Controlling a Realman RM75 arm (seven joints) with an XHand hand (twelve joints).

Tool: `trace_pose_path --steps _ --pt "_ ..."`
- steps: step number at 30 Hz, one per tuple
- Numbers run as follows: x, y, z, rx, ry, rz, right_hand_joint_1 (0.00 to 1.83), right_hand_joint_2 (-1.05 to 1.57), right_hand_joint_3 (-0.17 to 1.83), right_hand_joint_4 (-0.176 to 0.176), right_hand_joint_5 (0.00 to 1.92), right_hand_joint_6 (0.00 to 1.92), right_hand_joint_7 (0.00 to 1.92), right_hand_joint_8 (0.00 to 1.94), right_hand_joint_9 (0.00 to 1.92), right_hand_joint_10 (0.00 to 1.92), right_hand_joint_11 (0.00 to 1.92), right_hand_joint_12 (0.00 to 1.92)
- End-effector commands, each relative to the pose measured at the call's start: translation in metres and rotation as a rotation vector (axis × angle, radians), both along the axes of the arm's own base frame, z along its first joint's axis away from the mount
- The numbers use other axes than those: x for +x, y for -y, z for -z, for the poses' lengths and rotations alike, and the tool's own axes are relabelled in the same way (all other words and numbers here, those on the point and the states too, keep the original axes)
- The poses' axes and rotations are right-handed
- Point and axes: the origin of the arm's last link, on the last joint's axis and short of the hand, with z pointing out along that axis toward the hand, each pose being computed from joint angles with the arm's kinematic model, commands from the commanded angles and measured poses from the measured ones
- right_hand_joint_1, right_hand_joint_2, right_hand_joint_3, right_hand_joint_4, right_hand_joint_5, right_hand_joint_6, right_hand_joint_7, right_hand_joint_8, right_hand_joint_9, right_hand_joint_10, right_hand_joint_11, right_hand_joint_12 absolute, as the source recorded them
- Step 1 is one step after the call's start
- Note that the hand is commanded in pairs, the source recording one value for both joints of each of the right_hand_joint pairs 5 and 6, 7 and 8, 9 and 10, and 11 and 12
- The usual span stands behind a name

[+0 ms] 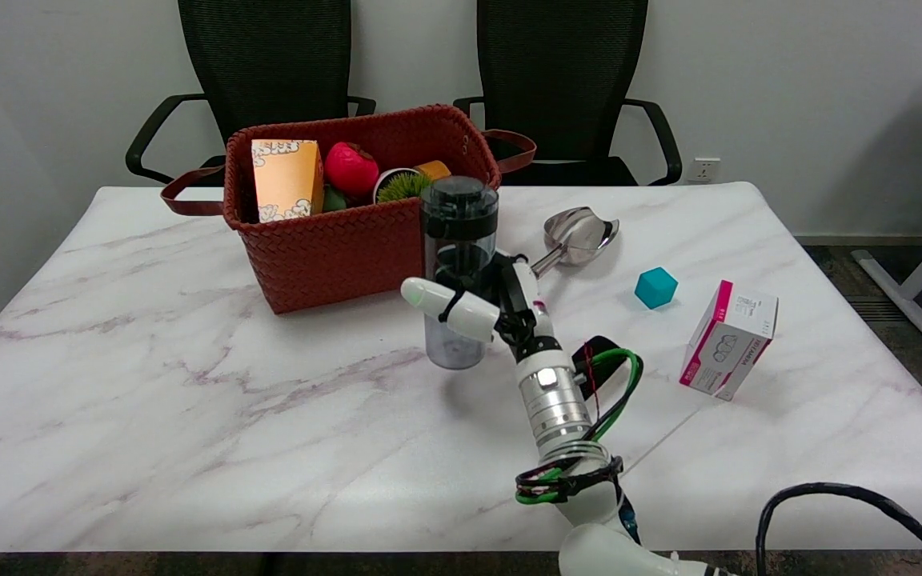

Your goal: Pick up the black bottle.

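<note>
Black bottle (458, 264): upright, with a dark lid and a smoky see-through body; it is in front of the right front corner of the basket, and its lid overlaps the basket's rim in the head view. Its bottom is off the table.
Right hand (483, 302): wrapped around the middle of the black bottle from the side away from the basket.
Fingers (445, 305): closed on the black bottle; one white finger lies across its front, the others go behind it and are mostly hidden.
Right arm (555, 404): it comes up from the lower right edge, with green and black cables around the wrist.
Basket (333, 240): red-brown, woven, with two handles; it stands at the far middle of the table.
Inside the basket: an orange carton (286, 179), a red round thing (351, 170), a small green plant in a white pot (402, 186).
Metal scoop (577, 234): lying to the right of the basket, near it.
Teal block (656, 288): further right of the basket, beyond the scoop.
Pink and white box (728, 338): furthest right of the basket, standing flat on the table.
Table (149, 400): white marble pattern.
Chairs (561, 72): two black ones behind the basket, at the far side of the table.
</note>
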Motion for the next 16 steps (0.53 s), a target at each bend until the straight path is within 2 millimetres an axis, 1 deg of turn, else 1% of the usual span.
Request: trace_pose_path --steps 1,7,11,16 --pt "0.055 0.029 -0.006 -0.021 -0.034 -0.190 0.92 0.90 -0.17 0.000 1.00 1.00 1.10 1.10 0.95 0.95 0.92 0.92" --pt "0.078 0.046 -0.009 -0.027 -0.041 -0.254 0.92 0.90 -0.17 0.000 0.99 0.99 1.10 1.10 0.95 0.95 0.94 0.94" --pt "0.097 0.062 -0.013 -0.023 -0.058 -0.296 0.92 0.88 -0.17 0.000 0.96 0.96 1.09 1.09 0.93 0.93 0.94 0.94" --pt "0.113 0.080 -0.018 -0.008 -0.072 -0.309 0.92 0.87 -0.17 0.000 0.95 0.95 1.08 1.08 0.92 0.92 0.94 0.94"
